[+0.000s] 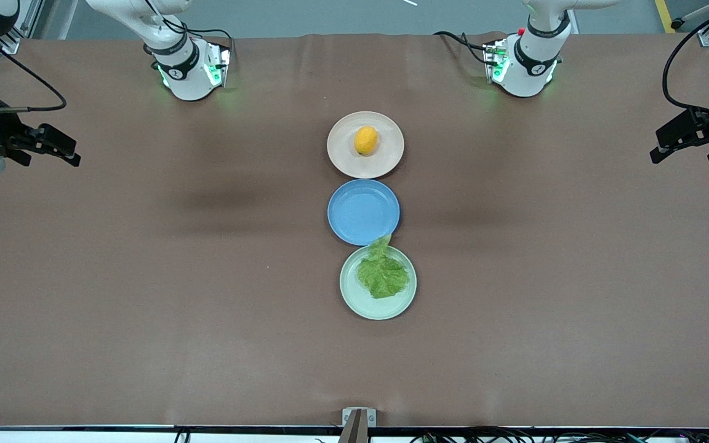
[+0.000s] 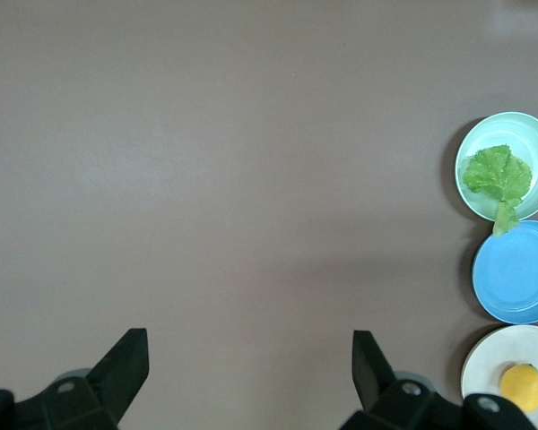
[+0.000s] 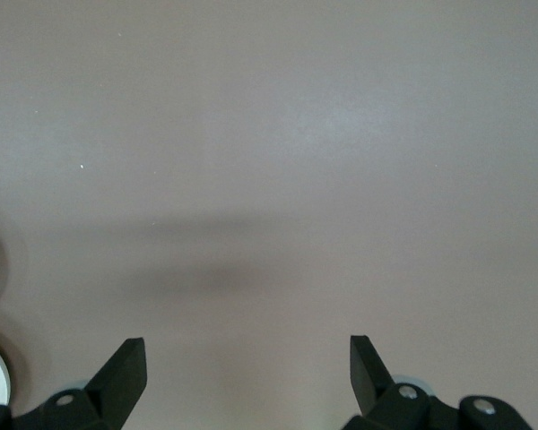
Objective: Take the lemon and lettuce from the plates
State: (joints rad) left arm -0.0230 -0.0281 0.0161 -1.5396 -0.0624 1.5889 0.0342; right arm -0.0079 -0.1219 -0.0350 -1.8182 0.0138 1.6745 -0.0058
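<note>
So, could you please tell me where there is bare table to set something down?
Bare brown table spreads toward both arms' ends from the plate column. The column itself is crowded: beige plate with lemon, blue plate, mint plate with lettuce. The left gripper and right gripper wait open over the ends.

Robotics lab, bolted arm bases [image 1: 188,71], cabling [image 1: 687,55]

Bare table [image 1: 145,277] toward both arms' ends, three touching plates mid-table, lettuce [image 1: 383,274] stem overlapping blue plate [image 1: 360,212].

Three plates in a row — lemon [image 1: 365,140] farthest, lettuce [image 1: 383,274] nearest, one bare plate [image 1: 354,215] between.
</note>
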